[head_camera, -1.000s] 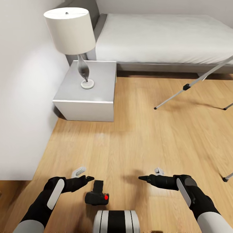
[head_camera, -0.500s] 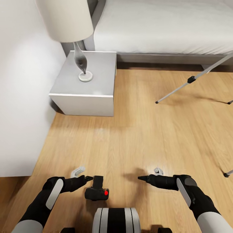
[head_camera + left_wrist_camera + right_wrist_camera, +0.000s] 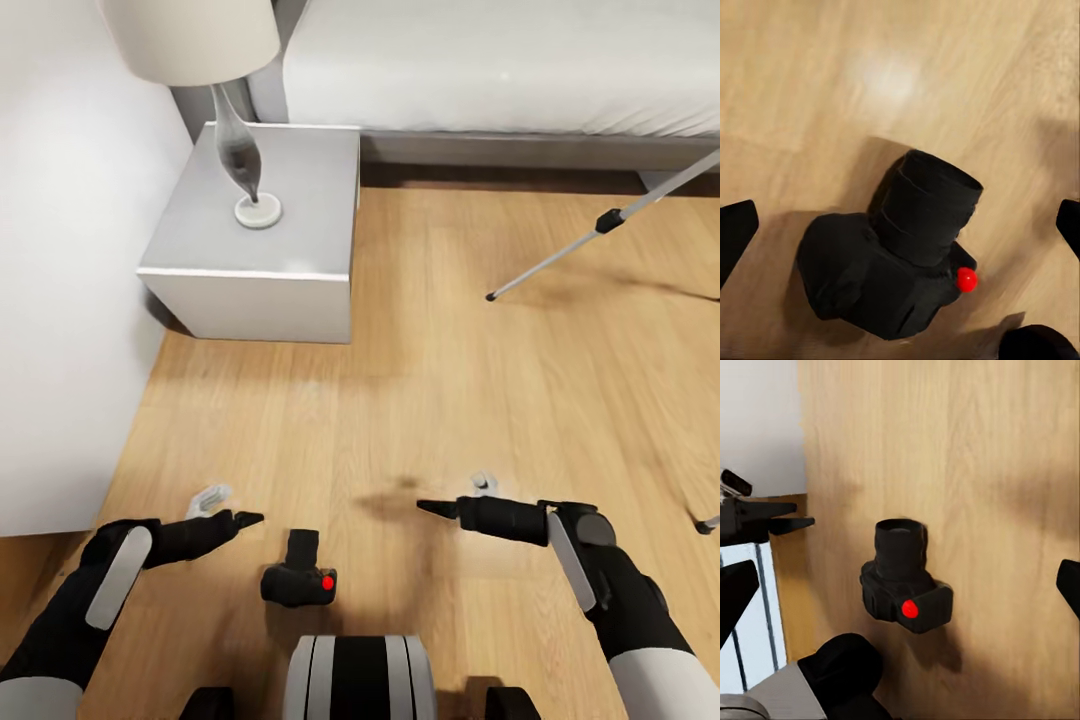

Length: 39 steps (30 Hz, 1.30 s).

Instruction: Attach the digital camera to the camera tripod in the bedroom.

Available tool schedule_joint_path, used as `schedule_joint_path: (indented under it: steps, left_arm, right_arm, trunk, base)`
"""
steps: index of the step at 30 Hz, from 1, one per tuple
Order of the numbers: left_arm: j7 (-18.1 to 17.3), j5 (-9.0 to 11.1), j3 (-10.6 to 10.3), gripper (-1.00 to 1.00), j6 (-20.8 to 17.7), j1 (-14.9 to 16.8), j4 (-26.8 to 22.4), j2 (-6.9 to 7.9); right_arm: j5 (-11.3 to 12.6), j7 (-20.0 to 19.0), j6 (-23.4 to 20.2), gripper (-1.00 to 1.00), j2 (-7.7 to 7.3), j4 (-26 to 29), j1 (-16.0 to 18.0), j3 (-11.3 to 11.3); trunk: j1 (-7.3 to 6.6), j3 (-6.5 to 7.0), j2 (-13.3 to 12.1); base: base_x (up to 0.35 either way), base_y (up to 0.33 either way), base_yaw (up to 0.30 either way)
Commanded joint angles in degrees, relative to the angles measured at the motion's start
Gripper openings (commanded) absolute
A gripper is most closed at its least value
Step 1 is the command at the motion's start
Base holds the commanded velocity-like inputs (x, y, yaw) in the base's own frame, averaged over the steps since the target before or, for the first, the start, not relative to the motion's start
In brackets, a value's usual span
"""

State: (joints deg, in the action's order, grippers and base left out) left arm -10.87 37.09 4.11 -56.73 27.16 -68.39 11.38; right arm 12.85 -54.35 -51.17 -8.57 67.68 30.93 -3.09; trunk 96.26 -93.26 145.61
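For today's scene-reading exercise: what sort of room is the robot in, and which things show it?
Most likely a bedroom: a low bed with a white mattress, a grey nightstand beside it carrying a shaded lamp, and a wood floor.

You're in a home bedroom. A low bed [image 3: 500,60] with a white mattress stands beside a grey nightstand [image 3: 255,250] carrying a shaded lamp [image 3: 200,40], on wood flooring [image 3: 420,400]
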Motion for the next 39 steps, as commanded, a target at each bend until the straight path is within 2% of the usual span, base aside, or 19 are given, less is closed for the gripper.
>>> schedule_joint_path:
  steps: [1,5,10,15,22,39]
  left_arm:
    - [-0.6,-0.5,0.1,1.0,-1.0,0.0,-1.8,0.43]
    - [-0.6,0.0,0.1,1.0,-2.4,0.0,-6.1,2.15]
    - [-0.6,0.7,0.0,1.0,-3.0,0.0,-8.2,4.6]
    - [-0.6,1.1,-0.2,1.0,-3.2,0.0,-9.8,5.93]
    - [-0.7,1.5,-0.5,1.0,-3.3,0.0,-13.0,5.91]
    - [-0.7,3.5,-0.5,1.0,-3.3,0.0,-16.3,5.95]
  right_arm:
    - [-0.2,-0.2,-0.5,1.0,0.03,1.0,0.0,-0.1]
    - [0.0,-0.2,-1.5,1.0,0.12,2.6,-0.3,-0.1]
    - [-0.4,0.0,-1.8,1.0,0.15,2.6,-0.6,-0.1]
    - [-0.5,0.0,-2.0,1.0,0.09,2.4,-0.7,0.0]
    - [-0.5,0.0,-2.2,1.0,-0.03,2.0,-0.7,0.0]
    - [-0.5,-0.1,-2.4,1.0,-0.39,1.9,-0.7,0.0]
  trunk:
    - [0.03,-0.27,0.0]
    - [0.13,-1.16,0.1]
    - [0.26,-2.26,0.1]
    - [0.39,-3.37,0.2]
    - [0.57,-4.92,0.3]
    - [1.01,-8.69,0.5]
  base:
    - [0.0,0.0,0.0]
    - [0.0,0.0,0.0]
    - [0.0,0.0,0.0]
    - [0.0,0.0,0.0]
    - [0.0,0.0,0.0]
    - [0.0,0.0,0.0]
